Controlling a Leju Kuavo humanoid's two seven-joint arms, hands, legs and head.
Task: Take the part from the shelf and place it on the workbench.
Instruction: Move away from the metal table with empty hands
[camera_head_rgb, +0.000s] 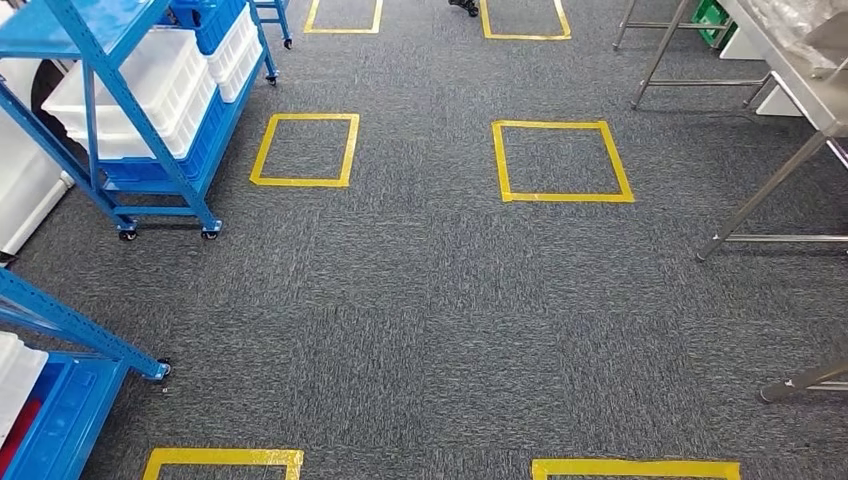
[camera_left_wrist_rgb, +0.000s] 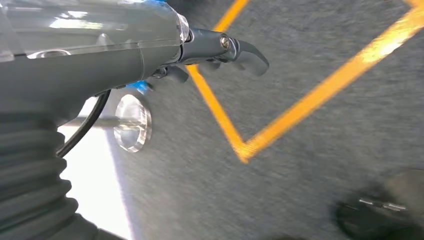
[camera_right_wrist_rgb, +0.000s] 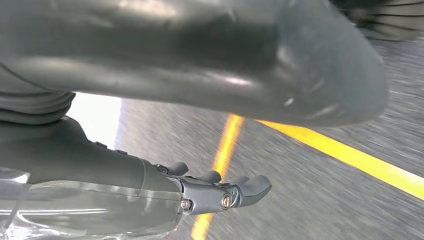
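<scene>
A blue wheeled shelf (camera_head_rgb: 150, 150) stands at the far left with white bins (camera_head_rgb: 140, 85) on its levels. The steel workbench (camera_head_rgb: 805, 95) runs along the right edge on thin metal legs. What lies in the bins is hidden from here. My left hand (camera_left_wrist_rgb: 220, 50) hangs above the grey carpet with its fingers loosely stretched out and nothing in them. In the right wrist view my right hand (camera_right_wrist_rgb: 220, 192) also hangs over the carpet, fingers apart and holding nothing.
A second blue shelf (camera_head_rgb: 55, 400) with a blue tray sits at the near left. Yellow tape squares (camera_head_rgb: 560, 160) mark the grey carpet between shelf and bench. A shiny round foot (camera_left_wrist_rgb: 132, 122) stands on the floor near my left hand. Another steel table (camera_head_rgb: 680, 40) stands far right.
</scene>
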